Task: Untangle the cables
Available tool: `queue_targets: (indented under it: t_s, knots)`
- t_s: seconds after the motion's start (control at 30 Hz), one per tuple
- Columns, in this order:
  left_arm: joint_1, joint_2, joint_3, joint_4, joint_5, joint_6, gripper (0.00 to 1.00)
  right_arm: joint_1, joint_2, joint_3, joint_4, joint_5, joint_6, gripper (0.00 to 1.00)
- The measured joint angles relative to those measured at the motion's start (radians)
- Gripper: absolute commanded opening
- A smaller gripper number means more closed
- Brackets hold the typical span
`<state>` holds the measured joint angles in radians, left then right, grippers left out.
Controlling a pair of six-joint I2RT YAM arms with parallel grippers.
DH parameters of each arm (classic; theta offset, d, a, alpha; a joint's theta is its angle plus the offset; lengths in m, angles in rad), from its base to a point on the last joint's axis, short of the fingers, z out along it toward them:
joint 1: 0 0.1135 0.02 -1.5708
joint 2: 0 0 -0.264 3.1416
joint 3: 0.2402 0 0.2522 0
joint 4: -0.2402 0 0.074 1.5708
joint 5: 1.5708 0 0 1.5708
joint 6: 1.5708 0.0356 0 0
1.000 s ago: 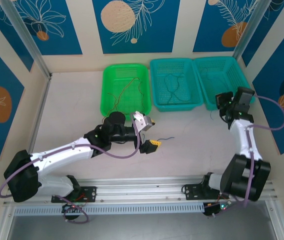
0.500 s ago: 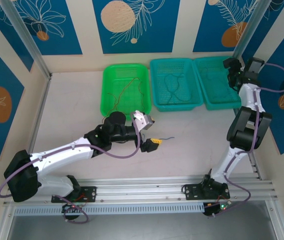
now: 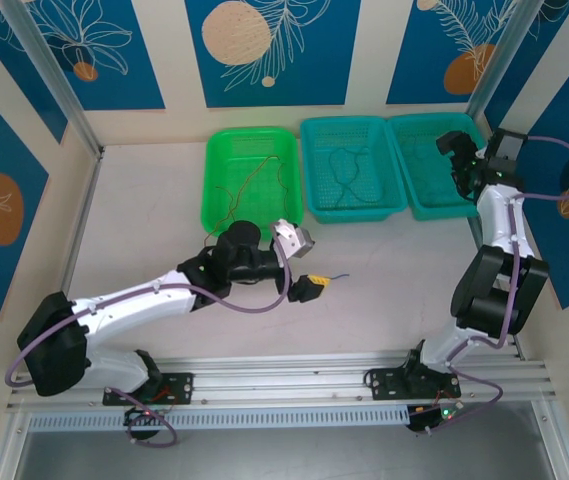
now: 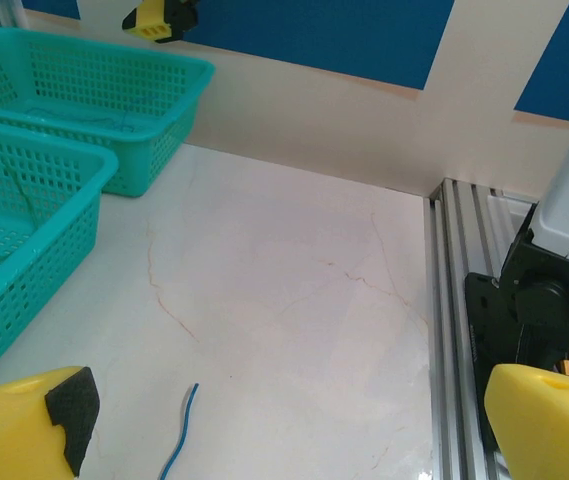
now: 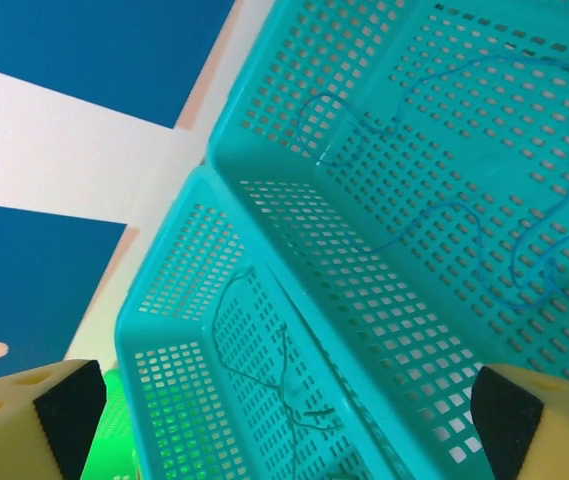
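Over right teal basket [image 3: 442,211], my right fingers [image 5: 24,420] sprang wide, blue cable [image 5: 446,206] lay inside; left fingers [image 4: 14,430] wide, empty.

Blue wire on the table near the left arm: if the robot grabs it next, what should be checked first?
1. Left jaws open: ok; yellow fingers stand wide apart.
2. Left jaws empty: ok.
3. Blue wire lined up: not ok; it lies off centre, close to one finger.
4. Wire lying free: ok; alone on the table.
5. Right jaws out of the way: ok; open over the right teal basket.
6. Knots in the wire: cannot tell; too thin.
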<state>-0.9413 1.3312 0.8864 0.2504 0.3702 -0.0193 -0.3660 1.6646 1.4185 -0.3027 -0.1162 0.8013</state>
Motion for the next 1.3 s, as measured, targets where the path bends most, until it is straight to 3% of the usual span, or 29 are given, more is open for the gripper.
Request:
queue_targets:
  t_s: [0.13, 0.3, 0.57, 0.7, 0.87, 0.97, 1.3]
  knots:
    - [-0.003, 0.0, 0.005, 0.003, 0.001, 0.001, 0.98, 0.024, 0.011, -0.021, -0.036, 0.01, -0.034, 0.94]
    - [-0.006, -0.015, 0.005, -0.025, -0.071, 0.026, 0.98, 0.159, -0.103, -0.156, -0.056, 0.034, -0.074, 0.95]
    - [-0.006, -0.145, -0.042, -0.122, -0.302, 0.126, 0.99, 0.491, -0.476, -0.344, -0.166, 0.192, -0.094, 0.91]
    - [-0.006, -0.195, -0.075, -0.171, -0.368, 0.17, 1.0, 0.689, -0.546, -0.414, -0.261, 0.256, -0.031, 0.9]
    - [-0.006, -0.252, -0.107, -0.245, -0.388, 0.223, 1.0, 0.937, -0.513, -0.505, -0.402, 0.286, 0.125, 0.9]
    - [-0.006, -0.288, -0.128, -0.284, -0.358, 0.263, 1.0, 1.037, -0.452, -0.519, -0.429, 0.285, 0.23, 0.9]
    - [-0.006, -0.388, -0.157, -0.497, -0.216, 0.434, 1.0, 1.071, -0.177, -0.503, -0.407, 0.27, 0.47, 0.87]
